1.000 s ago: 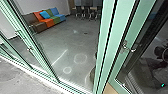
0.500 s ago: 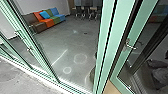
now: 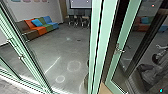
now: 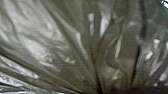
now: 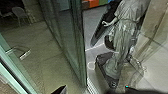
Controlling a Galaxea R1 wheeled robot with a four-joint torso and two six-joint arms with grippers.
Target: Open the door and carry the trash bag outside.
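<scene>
At the left claw, the left wrist view has the trash bag [image 4: 62, 50] right up close: thin, shiny, greyish-brown plastic with pale glints. Its long folds run together towards one gathered spot. I cannot tell how wide or narrow the left claw stands, nor exactly where it meets the plastic.

The right claw's opening I cannot tell either, nor whether it touches anything. Its wrist view looks past a tall glass panel [image 5: 75, 47] to a draped grey-green statue [image 5: 122, 35] on a dark base [image 5: 103, 60], standing upright. Nearer, a bent metal handle [image 5: 25, 53] sits against a green frame [image 5: 7, 55], apart from the statue.

Further out, the head view has a green-framed door [image 3: 125, 30] with a lever handle [image 3: 119, 50] on its frame, beside pale green posts [image 3: 96, 45]. Past the posts is a grey floor [image 3: 52, 42] marked with a larger white ring [image 3: 74, 65] and a smaller one near it. By the wall stands a low sofa [image 3: 42, 30] in brown, orange, green and blue, a bright blue cushion [image 3: 37, 22] leaning on it. Dark chairs [image 3: 79, 22] stand beneath a wall screen [image 3: 80, 3].
</scene>
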